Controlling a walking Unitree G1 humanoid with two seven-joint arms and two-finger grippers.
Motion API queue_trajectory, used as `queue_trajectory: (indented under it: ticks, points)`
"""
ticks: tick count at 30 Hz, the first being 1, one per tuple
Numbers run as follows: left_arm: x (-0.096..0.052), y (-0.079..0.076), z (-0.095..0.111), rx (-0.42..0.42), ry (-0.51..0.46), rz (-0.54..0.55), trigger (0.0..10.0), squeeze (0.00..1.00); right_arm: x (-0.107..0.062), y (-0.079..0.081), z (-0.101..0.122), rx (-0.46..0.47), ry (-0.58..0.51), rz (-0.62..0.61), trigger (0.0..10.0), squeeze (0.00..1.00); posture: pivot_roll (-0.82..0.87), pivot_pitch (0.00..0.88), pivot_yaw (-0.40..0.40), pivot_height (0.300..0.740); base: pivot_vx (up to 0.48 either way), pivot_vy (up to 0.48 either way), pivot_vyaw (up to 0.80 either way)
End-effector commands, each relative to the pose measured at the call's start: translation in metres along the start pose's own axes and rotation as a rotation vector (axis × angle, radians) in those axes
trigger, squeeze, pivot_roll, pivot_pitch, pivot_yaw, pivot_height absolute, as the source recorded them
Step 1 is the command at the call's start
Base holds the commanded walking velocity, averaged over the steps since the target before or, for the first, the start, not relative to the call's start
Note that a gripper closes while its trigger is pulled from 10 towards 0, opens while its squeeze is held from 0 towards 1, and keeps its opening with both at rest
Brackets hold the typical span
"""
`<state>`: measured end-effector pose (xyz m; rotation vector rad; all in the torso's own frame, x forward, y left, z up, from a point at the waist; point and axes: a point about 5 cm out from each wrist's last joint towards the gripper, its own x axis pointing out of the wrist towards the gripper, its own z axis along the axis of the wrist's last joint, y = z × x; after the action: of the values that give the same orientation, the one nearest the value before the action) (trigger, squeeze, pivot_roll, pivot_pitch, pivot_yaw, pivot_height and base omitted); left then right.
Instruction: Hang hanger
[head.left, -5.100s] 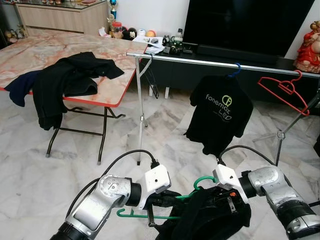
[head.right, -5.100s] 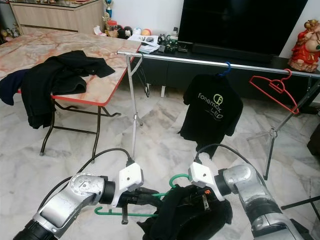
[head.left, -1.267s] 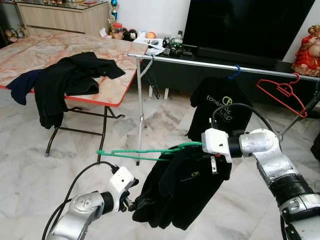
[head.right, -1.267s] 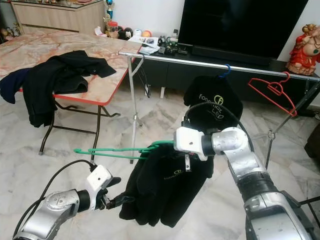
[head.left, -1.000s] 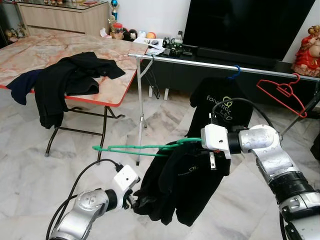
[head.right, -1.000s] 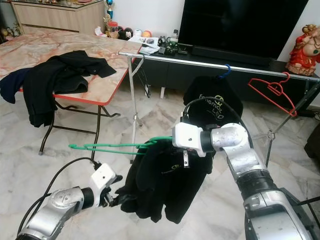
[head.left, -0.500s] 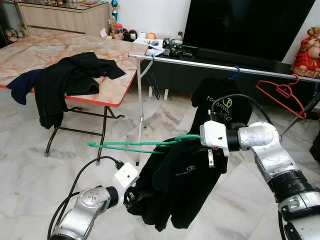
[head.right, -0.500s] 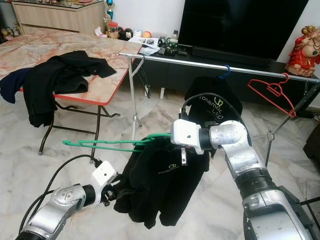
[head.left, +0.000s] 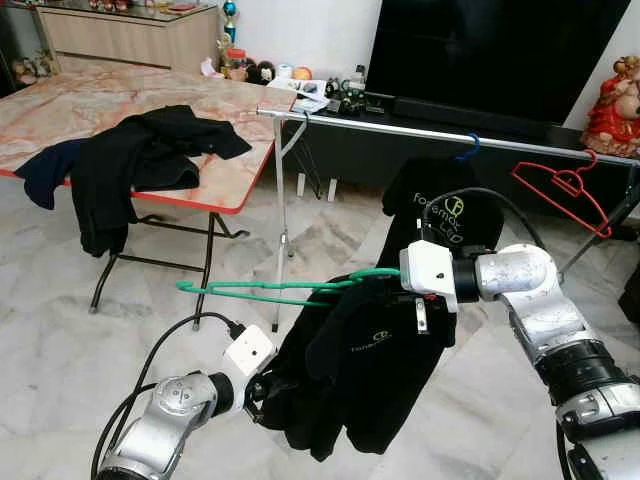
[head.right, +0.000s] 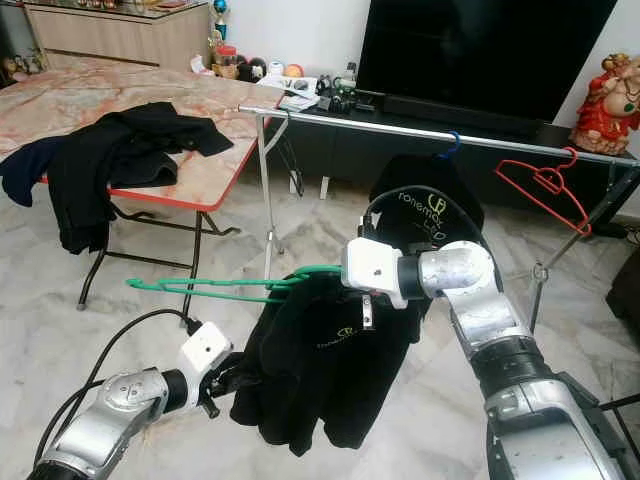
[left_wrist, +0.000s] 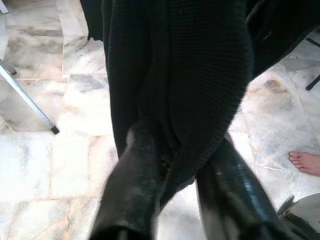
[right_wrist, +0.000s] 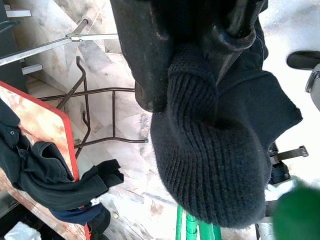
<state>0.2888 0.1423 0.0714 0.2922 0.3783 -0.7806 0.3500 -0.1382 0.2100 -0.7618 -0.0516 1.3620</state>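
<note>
**Green hanger raised, not yet on the rail**

Left eye view: the right gripper (head.left: 385, 283) is holding the green hanger (head.left: 262, 290) near its hook, level and in mid-air, well short of the clothes rail (head.left: 430, 125). A black shirt (head.left: 365, 360) is draping from the hanger's right half; its bare left arm is sticking out toward the bench (head.left: 222, 150). The left gripper (head.left: 262, 392) is sitting low, at the shirt's loose side. The step in hand appears to be putting the shirt on the hanger; the next move calls for bringing the shirt's loose side over the hanger's bare left arm.

Right eye view: the shirt is hanging lopsided and bunched, so it may slide off.

Left wrist view: the left gripper's fingers (left_wrist: 132, 190) are open around a fold of dark knit fabric above the marble floor (left_wrist: 65, 120).

Right wrist view: the right gripper's fingers (right_wrist: 145, 55) are wrapped in black knit, with green wire below; their exact hold is hidden.
</note>
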Motion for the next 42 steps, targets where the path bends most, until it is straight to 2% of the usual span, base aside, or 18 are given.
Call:
queue_trajectory:
  ticks: [1, 11, 19, 26, 28, 29, 32, 33, 35, 36, 39, 41, 42]
  points:
    - [0.001, -0.001, -0.003, -0.015, 0.016, -0.008, 0.0, 0.00, -0.003, -0.004, 0.008, -0.029, -0.032, -0.032, 0.0, 0.00, 0.16, 0.000, -0.108, 0.740, 0.000, 0.000, 0.00]
    - [0.001, -0.001, -0.003, -0.020, 0.012, -0.008, 0.0, 0.00, 0.000, -0.002, 0.007, -0.021, -0.033, -0.029, 0.0, 0.00, 0.17, 0.000, -0.107, 0.740, 0.000, 0.000, 0.00]
    - [-0.001, 0.001, -0.005, -0.031, 0.008, 0.020, 0.0, 0.00, -0.003, 0.001, -0.003, 0.020, -0.016, -0.057, 0.0, 0.00, 0.16, 0.000, -0.107, 0.740, 0.000, 0.000, 0.00]
    - [-0.007, 0.006, -0.013, -0.058, 0.018, 0.060, 0.0, 0.00, -0.016, 0.012, -0.013, 0.150, -0.119, -0.041, 0.0, 0.00, 0.17, 0.000, -0.109, 0.740, 0.000, 0.000, 0.00]
    - [-0.008, 0.008, -0.015, -0.060, 0.025, 0.067, 0.0, 0.00, -0.021, 0.015, -0.020, 0.168, -0.097, -0.033, 0.0, 0.00, 0.17, 0.000, -0.109, 0.740, 0.000, 0.000, 0.00]
    - [-0.010, 0.009, -0.018, -0.065, 0.038, 0.075, 0.0, 0.00, -0.029, 0.022, -0.032, 0.229, -0.065, -0.010, 0.0, 0.00, 0.16, 0.000, -0.109, 0.740, 0.000, 0.000, 0.00]
    - [-0.012, 0.010, -0.021, -0.070, 0.051, 0.080, 0.0, 0.00, -0.040, 0.033, -0.044, 0.292, -0.044, 0.053, 0.0, 0.00, 0.16, 0.000, -0.108, 0.740, 0.000, 0.000, 0.00]
    - [-0.013, 0.010, -0.024, -0.071, 0.060, 0.077, 0.0, 0.00, -0.048, 0.040, -0.052, 0.348, -0.040, 0.085, 0.0, 0.00, 0.16, 0.000, -0.108, 0.740, 0.000, 0.000, 0.00]
    - [-0.013, 0.010, -0.025, -0.072, 0.065, 0.078, 0.0, 0.00, -0.054, 0.047, -0.057, 0.394, -0.037, 0.126, 0.0, 0.00, 0.16, 0.000, -0.108, 0.740, 0.000, 0.000, 0.00]
    - [-0.014, 0.010, -0.025, -0.073, 0.067, 0.079, 0.0, 0.00, -0.057, 0.050, -0.059, 0.410, -0.032, 0.151, 0.0, 0.00, 0.16, 0.000, -0.108, 0.740, 0.000, 0.000, 0.00]
    - [-0.015, 0.011, -0.027, -0.073, 0.074, 0.082, 0.0, 0.00, -0.068, 0.062, -0.073, 0.434, 0.082, 0.203, 0.0, 0.00, 0.16, 0.000, -0.109, 0.740, 0.000, 0.000, 0.00]
    - [-0.015, 0.011, -0.027, -0.074, 0.077, 0.082, 0.0, 0.00, -0.070, 0.062, -0.074, 0.446, 0.094, 0.195, 0.0, 0.00, 0.16, 0.000, -0.109, 0.740, 0.000, 0.000, 0.00]
    - [-0.015, 0.010, -0.029, -0.076, 0.084, 0.081, 0.0, 0.00, -0.075, 0.063, -0.079, 0.444, 0.151, 0.202, 0.0, 0.00, 0.16, 0.000, -0.109, 0.740, 0.000, 0.000, 0.00]
